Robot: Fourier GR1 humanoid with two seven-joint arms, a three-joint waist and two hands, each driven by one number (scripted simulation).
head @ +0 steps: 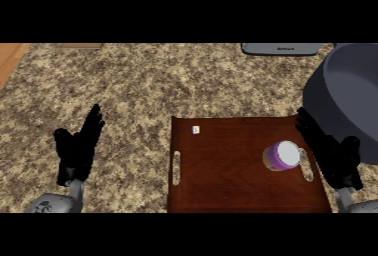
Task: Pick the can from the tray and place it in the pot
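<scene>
Can [283, 155] sits upright toward the tray's [221, 195] 3 o'clock edge, so we've done nothing yet. Our right hand [331, 152] (fingers straight, holding nothing) is just beside it; left hand [77, 147] rests open at 9 o'clock. Pot [347, 100] waits at 1 o'clock.

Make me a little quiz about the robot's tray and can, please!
1. True or false: the can is already inside the pot.
2. Which robot hand is nearer the can? A) the left robot hand B) the right robot hand
3. Fill in: the can stands on the brown ____.

Key:
1. False. It is on the tray, near its right side.
2. B. The right robot hand is open beside the tray's right edge; the left is open over the counter, away from the tray.
3. tray
</scene>
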